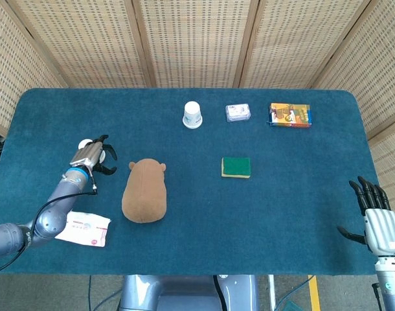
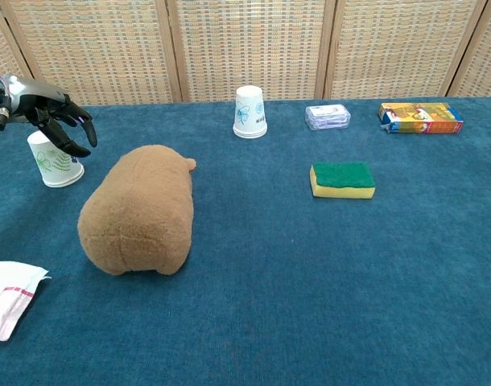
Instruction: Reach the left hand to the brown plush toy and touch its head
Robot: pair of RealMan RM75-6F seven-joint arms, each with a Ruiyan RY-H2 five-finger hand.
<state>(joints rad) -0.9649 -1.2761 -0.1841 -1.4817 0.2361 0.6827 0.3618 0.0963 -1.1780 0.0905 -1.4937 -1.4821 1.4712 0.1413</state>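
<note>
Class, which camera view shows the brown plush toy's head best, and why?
The head view: from above, the brown plush toy shows its rounded head and both ears, pointing away from the robot. The chest view shows mostly its rear and back, with only one ear peeking out.

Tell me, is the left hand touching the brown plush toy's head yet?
Apart. The head view shows blue cloth between the left hand and the brown plush toy.

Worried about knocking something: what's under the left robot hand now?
A white paper cup on the table. The left robot hand hovers above it, hiding its middle in the head view.
</note>
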